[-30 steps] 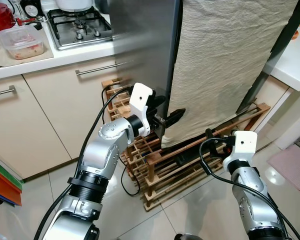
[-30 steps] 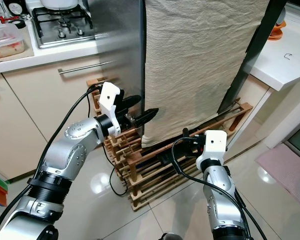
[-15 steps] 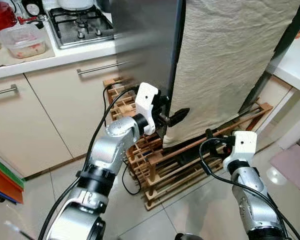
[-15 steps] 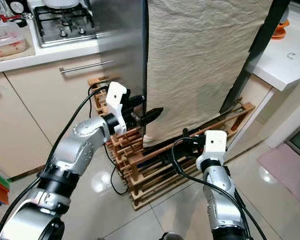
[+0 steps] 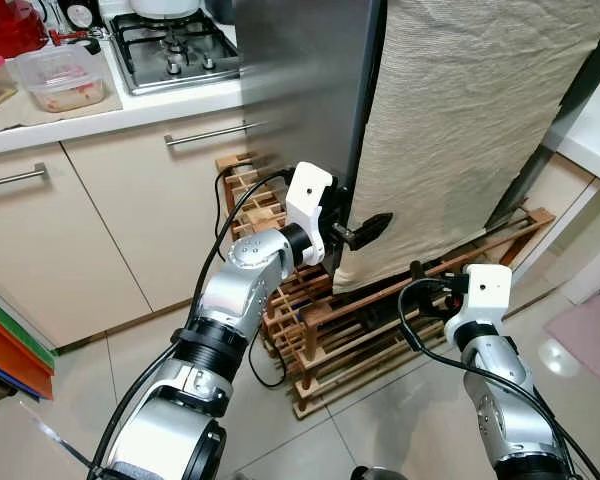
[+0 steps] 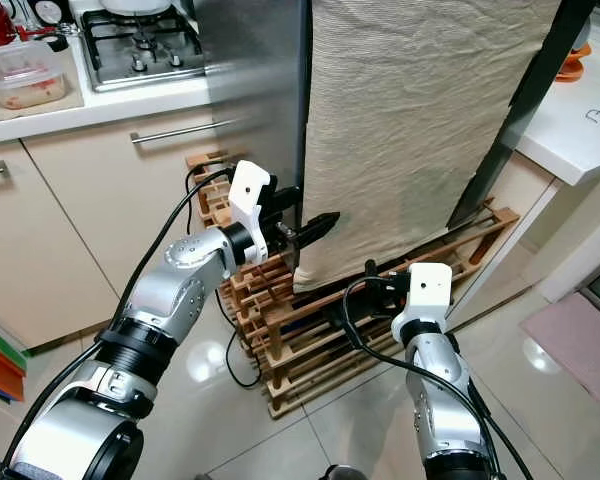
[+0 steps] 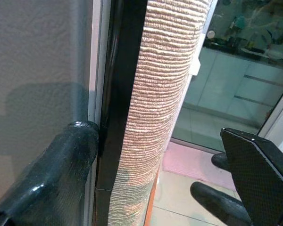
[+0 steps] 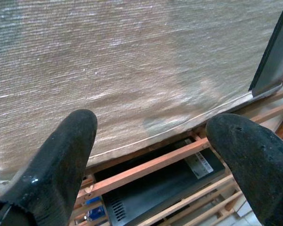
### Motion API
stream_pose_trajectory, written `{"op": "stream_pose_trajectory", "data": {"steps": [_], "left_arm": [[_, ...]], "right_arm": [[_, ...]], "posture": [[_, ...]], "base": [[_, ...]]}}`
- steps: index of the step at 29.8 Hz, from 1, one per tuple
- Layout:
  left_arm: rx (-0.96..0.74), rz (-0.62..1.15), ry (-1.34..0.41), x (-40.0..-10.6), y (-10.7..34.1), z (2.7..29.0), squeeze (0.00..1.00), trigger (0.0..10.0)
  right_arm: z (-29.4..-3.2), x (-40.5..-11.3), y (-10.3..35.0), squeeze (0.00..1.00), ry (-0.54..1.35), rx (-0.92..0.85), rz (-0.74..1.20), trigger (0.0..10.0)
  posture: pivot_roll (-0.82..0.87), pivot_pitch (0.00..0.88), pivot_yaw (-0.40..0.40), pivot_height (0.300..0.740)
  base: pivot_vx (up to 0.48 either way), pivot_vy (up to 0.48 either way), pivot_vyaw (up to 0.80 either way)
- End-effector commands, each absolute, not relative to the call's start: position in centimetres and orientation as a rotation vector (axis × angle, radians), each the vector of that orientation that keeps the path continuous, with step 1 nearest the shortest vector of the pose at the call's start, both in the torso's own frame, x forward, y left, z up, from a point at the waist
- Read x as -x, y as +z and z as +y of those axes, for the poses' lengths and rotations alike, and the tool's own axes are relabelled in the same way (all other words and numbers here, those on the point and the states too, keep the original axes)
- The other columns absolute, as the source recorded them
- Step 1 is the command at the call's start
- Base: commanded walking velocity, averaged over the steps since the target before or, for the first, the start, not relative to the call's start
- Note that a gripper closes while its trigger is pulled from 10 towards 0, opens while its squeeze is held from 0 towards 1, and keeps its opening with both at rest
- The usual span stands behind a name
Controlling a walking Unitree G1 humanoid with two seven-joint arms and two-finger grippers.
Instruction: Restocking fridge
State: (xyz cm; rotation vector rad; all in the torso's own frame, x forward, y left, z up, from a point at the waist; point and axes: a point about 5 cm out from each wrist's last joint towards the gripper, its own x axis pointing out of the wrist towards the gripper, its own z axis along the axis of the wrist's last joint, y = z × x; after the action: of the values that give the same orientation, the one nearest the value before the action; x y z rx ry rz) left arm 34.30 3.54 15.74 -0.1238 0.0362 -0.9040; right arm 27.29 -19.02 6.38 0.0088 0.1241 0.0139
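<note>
The fridge (image 5: 300,90) has a steel side, and a beige ribbed cloth (image 5: 470,120) hangs over its door. My left gripper (image 6: 305,215) is open at the door's lower left edge. In the left wrist view one finger (image 7: 52,174) rests against the black door edge (image 7: 125,94) on the steel side. The other finger (image 7: 259,174) is out in front of the cloth (image 7: 165,94). My right gripper (image 8: 151,155) is open and low, pointing at the cloth's bottom hem, apart from it.
A wooden slat rack (image 5: 320,340) stands at the fridge's foot with a black box (image 8: 146,197) inside. Cream cabinets (image 5: 80,230) and a counter with a gas hob (image 5: 180,45) and a plastic container (image 5: 65,78) are on the left. A white counter (image 5: 590,130) stands right.
My left gripper has reached forward to the fridge door's edge, and its fingers now straddle it. The view has shifted slightly. The right arm has not moved.
</note>
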Motion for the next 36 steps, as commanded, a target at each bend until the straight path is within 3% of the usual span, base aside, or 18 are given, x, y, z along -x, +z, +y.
{"op": "stream_pose_trajectory", "data": {"steps": [1,9,10,11,12,36], "left_arm": [[0.110,-0.007,-0.882,-34.9,17.0,3.4,0.00,10.0],[0.083,-0.012,-0.874,-35.1,16.8,3.6,0.00,10.0],[0.080,-0.010,-0.875,-35.1,16.7,3.6,0.00,0.9],[0.080,-0.010,-0.875,-35.1,16.7,3.6,0.00,0.9],[0.078,-0.004,-0.863,-35.2,16.6,3.7,0.00,0.0],[0.061,0.031,-0.842,-35.4,15.6,4.1,0.00,0.0]], "right_arm": [[-19.0,-27.3,6.5,0.00,0.022,0.003,0.117,10.0],[-18.9,-27.4,6.5,0.00,0.028,0.004,0.116,10.0],[-18.9,-27.4,6.5,0.00,0.030,0.004,0.116,10.0],[-18.9,-27.4,6.5,0.00,0.030,0.004,0.116,10.0],[-18.9,-27.5,6.5,0.00,0.031,0.005,0.117,10.0],[-18.3,-27.5,6.3,0.00,0.035,-0.005,0.122,10.0]], "posture": [[-0.10,0.011,0.018,0.740],[-0.09,0.000,0.018,0.740],[-0.09,0.000,0.018,0.740],[-0.09,0.000,0.018,0.740],[-0.09,0.000,0.018,0.740],[-0.08,0.005,0.029,0.740]], "base": [[0.000,0.000,0.00],[0.000,0.000,0.00],[0.000,0.000,0.00],[0.000,0.000,0.00],[0.000,0.000,0.00],[0.000,0.000,0.00]]}}
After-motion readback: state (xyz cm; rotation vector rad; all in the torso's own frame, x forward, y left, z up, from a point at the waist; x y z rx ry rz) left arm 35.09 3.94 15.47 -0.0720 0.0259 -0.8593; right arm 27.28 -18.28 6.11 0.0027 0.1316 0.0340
